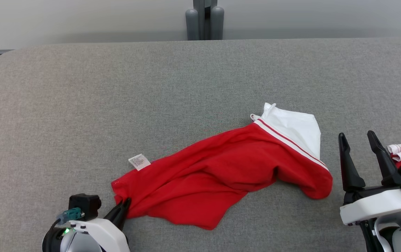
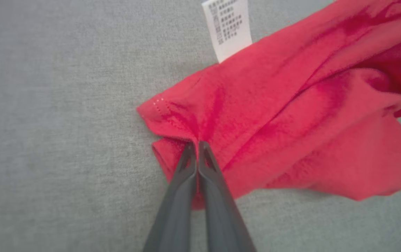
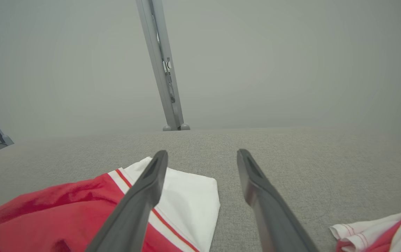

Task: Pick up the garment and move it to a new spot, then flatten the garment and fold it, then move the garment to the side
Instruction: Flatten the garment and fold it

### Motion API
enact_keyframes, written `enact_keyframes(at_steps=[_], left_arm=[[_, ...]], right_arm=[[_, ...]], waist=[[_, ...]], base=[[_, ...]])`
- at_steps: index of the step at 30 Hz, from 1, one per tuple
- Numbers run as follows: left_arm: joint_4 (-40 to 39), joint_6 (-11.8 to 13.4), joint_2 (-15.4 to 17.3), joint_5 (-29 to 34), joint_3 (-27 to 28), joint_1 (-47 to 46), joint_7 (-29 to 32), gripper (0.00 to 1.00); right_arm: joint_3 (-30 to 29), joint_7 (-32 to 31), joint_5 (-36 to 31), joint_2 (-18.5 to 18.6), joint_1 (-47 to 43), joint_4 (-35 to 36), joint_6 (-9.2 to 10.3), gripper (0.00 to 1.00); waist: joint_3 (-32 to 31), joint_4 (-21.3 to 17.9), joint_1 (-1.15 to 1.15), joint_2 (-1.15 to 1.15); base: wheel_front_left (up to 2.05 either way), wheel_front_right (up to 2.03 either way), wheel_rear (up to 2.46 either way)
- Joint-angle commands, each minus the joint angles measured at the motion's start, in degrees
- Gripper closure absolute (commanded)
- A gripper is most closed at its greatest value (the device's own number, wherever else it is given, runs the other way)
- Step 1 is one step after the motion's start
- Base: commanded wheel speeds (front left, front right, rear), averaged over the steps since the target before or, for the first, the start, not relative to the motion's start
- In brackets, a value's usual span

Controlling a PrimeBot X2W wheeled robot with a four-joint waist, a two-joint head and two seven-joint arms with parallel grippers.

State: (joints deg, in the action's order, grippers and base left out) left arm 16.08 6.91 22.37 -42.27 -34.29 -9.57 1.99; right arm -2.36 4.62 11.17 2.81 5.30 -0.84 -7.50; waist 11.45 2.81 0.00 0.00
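Left pincer (image 2: 197, 144), clamped tight on the near-left hem corner of the red garment (image 1: 221, 175) sprawled across the grey table (image 1: 116, 87); lifting slowly and high should keep the thin fold from slipping.

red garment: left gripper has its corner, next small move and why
Probably lift the left gripper slightly: its jaws are shut on a corner of the red garment, which lies crumpled on the gray tabletop; the right gripper stands open, apart.
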Motion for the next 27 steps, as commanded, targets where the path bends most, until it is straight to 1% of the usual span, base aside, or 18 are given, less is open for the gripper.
enact_keyframes(at_steps=[1,4,5,6,7,11,16,22,27], left_arm=[[0.0,0.2,0.2,-0.6,0.2,0.7,0.0,1.00],[0.7,0.6,-0.6,-2.7,1.2,2.2,0.3,1.00],[1.3,0.5,-0.9,-3.4,1.3,2.7,0.6,0.82],[1.9,0.6,-1.1,-3.9,1.8,2.8,0.1,0.48],[2.6,0.9,-1.3,-4.3,2.3,3.1,-0.3,0.00],[4.2,2.1,-1.8,-5.9,4.6,3.8,-2.5,0.00],[2.8,4.3,-0.6,-5.9,7.3,4.7,-5.4,0.00],[-4.4,7.4,2.4,-4.4,11.1,5.2,-10.0,0.00],[-12.4,10.0,4.6,-1.5,13.2,2.8,-12.7,0.00]], right_arm=[[-0.1,0.0,-0.2,0.2,0.0,0.2,0.02,0.00],[-0.5,-0.1,0.4,0.3,-0.6,0.0,0.02,0.00],[-0.6,-0.1,0.5,0.2,-0.8,-0.1,0.02,0.00],[-0.6,0.0,0.6,0.2,-0.9,-0.2,0.02,0.00],[-0.6,0.0,0.8,0.2,-1.0,-0.4,0.02,0.00],[-0.8,0.2,0.9,0.2,-1.5,-0.6,0.02,0.00],[-1.8,0.1,1.0,0.2,-2.5,-0.6,0.02,0.00],[-2.7,-0.6,0.4,0.2,-3.5,-0.1,0.02,0.00],[-3.0,-1.4,-0.1,0.2,-3.3,0.0,0.02,0.00]], waist=[[0.0,0.0,0.00,0.00],[-0.3,0.0,0.00,0.00],[-0.4,-0.1,0.00,0.00],[-0.5,-0.2,0.00,0.00],[-0.8,-0.3,0.00,0.00],[-1.8,-0.9,0.00,0.00],[-3.6,-1.2,0.00,0.00],[-5.6,-1.3,0.00,0.00],[-6.9,-1.2,0.00,0.00]], base=[[0.00,0.00,0.00],[0.00,0.00,0.00],[0.00,0.00,0.00],[0.00,0.00,0.00],[0.00,0.00,0.00],[0.00,0.00,0.00],[0.00,0.00,0.00],[0.00,0.00,0.00],[0.00,0.00,0.00]])
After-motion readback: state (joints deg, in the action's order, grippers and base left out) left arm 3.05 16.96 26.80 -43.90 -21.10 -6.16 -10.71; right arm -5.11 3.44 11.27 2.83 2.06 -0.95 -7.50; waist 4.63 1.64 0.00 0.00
